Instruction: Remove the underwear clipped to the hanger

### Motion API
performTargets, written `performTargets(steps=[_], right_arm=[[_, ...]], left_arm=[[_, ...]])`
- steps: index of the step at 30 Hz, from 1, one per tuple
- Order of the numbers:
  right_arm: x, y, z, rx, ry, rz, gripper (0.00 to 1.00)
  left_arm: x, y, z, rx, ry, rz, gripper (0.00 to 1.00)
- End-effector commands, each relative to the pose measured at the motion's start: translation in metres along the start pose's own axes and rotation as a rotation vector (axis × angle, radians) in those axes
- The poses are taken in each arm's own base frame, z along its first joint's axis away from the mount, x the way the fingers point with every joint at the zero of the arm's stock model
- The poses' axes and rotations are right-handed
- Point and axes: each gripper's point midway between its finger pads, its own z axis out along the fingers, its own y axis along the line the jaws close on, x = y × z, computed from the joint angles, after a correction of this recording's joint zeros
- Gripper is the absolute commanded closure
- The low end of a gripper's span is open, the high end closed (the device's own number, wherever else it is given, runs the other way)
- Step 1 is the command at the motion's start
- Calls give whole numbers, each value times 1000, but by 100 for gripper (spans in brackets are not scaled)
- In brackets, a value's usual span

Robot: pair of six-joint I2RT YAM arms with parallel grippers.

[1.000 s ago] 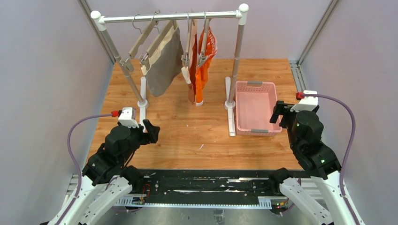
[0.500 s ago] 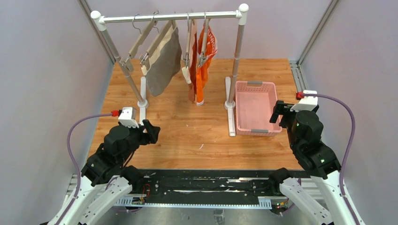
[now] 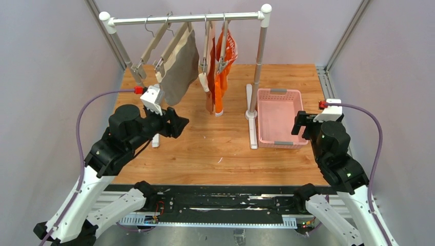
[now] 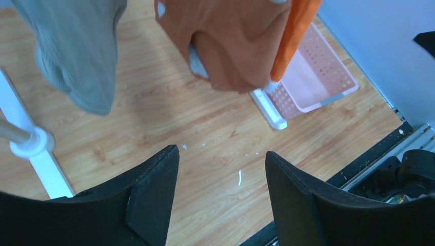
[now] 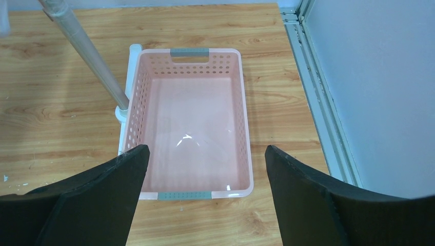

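Underwear hangs limp, clipped: grey-beige brief, rust-brown brief, orange brief.

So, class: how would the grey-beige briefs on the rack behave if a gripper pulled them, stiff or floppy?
Probably floppy: the grey-beige briefs hang in soft folds below their hanger. Likely light, being thin cloth. A tug may swing the freely hanging hanger along the rail before the clips let go.

Overhead view faces forward; both wrist views look down, sharing the pink basket.
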Motion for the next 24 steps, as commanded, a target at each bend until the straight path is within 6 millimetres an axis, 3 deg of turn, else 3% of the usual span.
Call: performTargets(steps=[1,9,12,13,16,20,24], right_arm=[[-12,6,0,-25,-17,-17,15],[-14,8,4,-26,-24,-20,15],[-14,18,7,-72,-21,-19,15],[-14,20,8,-80,-18,-17,15],[-18,26,9,-105,-15,-14,16],[-21,30,9,-124,-15,-14,16],[-25,29,6,-128,-23,-12,17]], left_arm=[[-55,-16,-17,62,-118,93,33],[-154,-24,-44,6,-293,154,41],[-190,-10,-45,-113,-334,208,42],[-195,-2,-31,-172,-299,228,42],[-218,15,-17,-306,-251,275,41],[-241,18,5,-350,-232,299,43],[-243,33,29,-398,-204,297,49]])
